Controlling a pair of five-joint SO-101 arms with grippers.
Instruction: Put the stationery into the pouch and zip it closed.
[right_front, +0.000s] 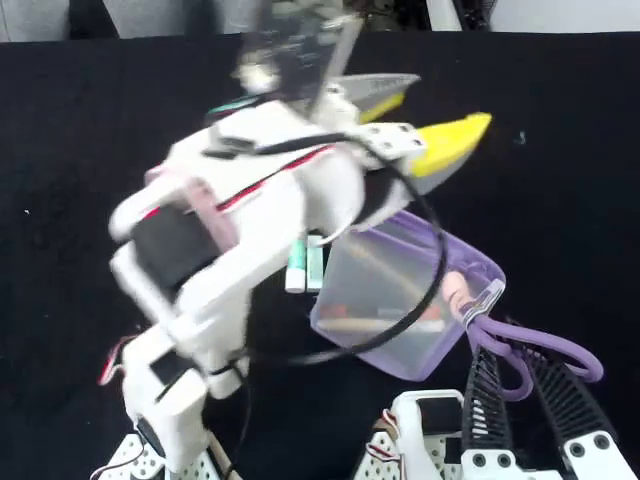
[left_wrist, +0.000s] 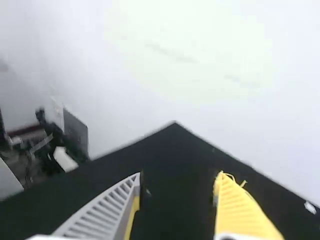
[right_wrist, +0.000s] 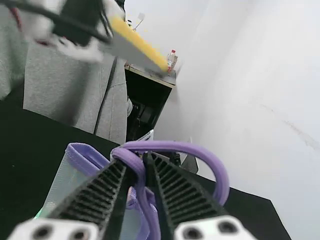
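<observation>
High: pouch (right_front: 400, 300) on the table, two small green-and-white items (right_front: 305, 265) just beside it. My left gripper (right_front: 450, 100) hangs above, spread and empty.
Left wrist: left gripper (left_wrist: 180, 176), jaws apart, nothing between.
Right wrist: right gripper (right_wrist: 140, 160) clamps the strap (right_wrist: 200, 150), anchoring the pouch for loading, I'd judge.

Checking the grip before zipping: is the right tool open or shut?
Shut: the right tool pinches the purple loop between its black fingers.

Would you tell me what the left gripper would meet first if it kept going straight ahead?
The way looks free: ahead of the left gripper lies bare table, then a white wall, though depth is unclear.
</observation>
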